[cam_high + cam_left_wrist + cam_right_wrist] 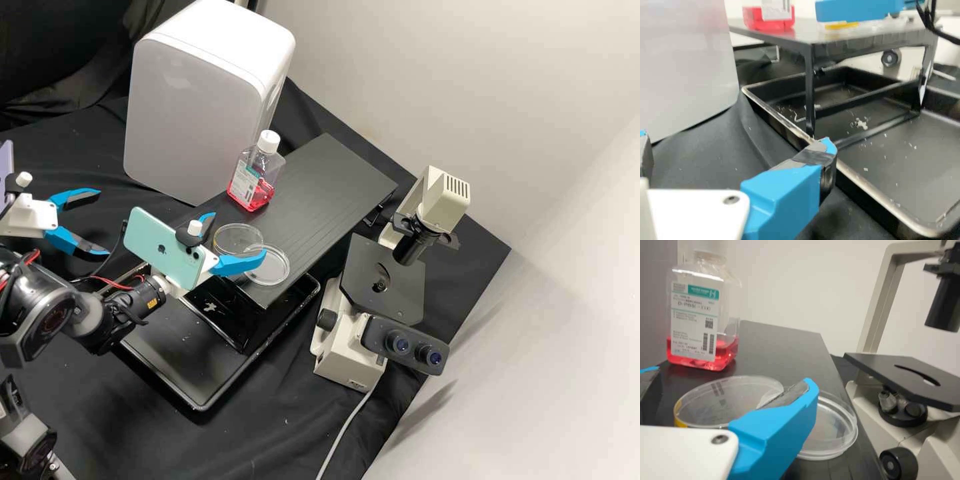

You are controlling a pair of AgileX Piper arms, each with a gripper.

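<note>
My right gripper point(239, 235) stands open on the raised black platform point(320, 193), its blue fingers on either side of a clear petri dish point(235, 241) point(725, 400). A second clear dish point(272, 265) point(832, 425) lies just outside one fingertip point(790, 405). A bottle of red liquid point(255, 172) point(700, 315) with a white cap stands farther back on the platform. My left gripper point(102, 223) point(735, 150) is open and holds nothing. It hangs over the black cloth beside the rim of the black tray point(790, 125), at the bench's left.
A large white box point(200, 93) stands at the back left. A microscope point(393, 280) sits at the right of the platform, its stage point(905, 375) close to the dishes. The black tray point(200, 373) runs under the platform's front. A teal phone point(170, 247) rides on the right arm.
</note>
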